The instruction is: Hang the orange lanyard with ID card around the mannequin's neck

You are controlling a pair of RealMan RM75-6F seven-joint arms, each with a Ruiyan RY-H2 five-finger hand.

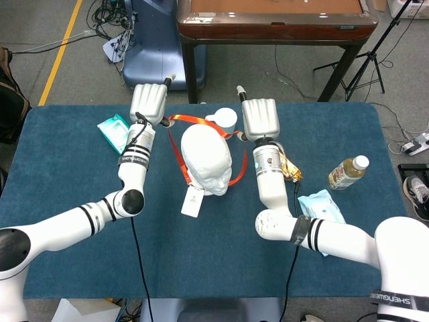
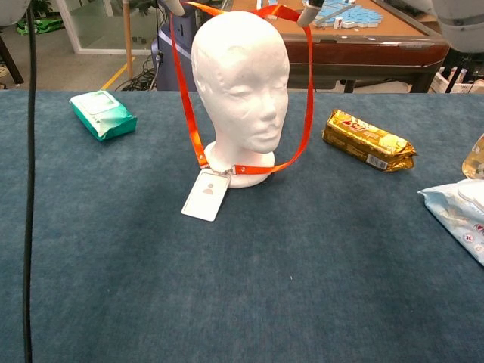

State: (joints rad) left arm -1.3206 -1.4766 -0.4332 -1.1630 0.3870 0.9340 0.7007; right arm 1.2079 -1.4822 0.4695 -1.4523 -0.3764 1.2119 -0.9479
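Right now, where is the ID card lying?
The ID card lies flat on the blue table, just in front of the mannequin head's base, slightly toward the robot's left.

Bright, even overhead light, soft faint shadows, sharp focus, no glare or blur.

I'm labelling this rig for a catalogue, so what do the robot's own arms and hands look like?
Both arms are glossy white tubes with rounded joints and black bands. The left hand and right hand are pale grey, boxy and ribbed, on wrists with black-and-silver rings. A thin black cable trails from each arm.
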